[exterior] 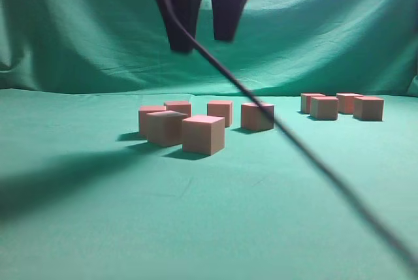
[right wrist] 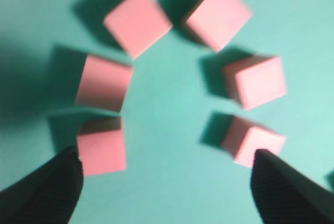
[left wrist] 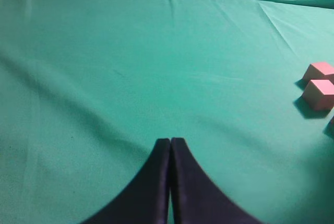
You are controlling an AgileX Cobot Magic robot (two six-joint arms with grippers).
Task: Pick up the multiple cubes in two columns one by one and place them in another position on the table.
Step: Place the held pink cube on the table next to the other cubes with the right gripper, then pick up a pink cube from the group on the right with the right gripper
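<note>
Six pink cubes stand in two loose columns mid-table; the nearest one (exterior: 203,134) is at the front. In the right wrist view they curve in two columns, with the closest cubes at the lower left (right wrist: 102,151) and lower right (right wrist: 250,139). My right gripper (exterior: 204,42) hangs open and empty high above this group; its fingers (right wrist: 164,153) straddle the gap between the columns. My left gripper (left wrist: 170,140) is shut and empty over bare green cloth, with three cubes (left wrist: 318,93) at its view's right edge. It does not show in the exterior view.
A second group of several pink cubes (exterior: 346,105) sits at the back right. A black cable (exterior: 313,156) runs diagonally from the right arm to the lower right. Green cloth (exterior: 98,215) covers the table and backdrop.
</note>
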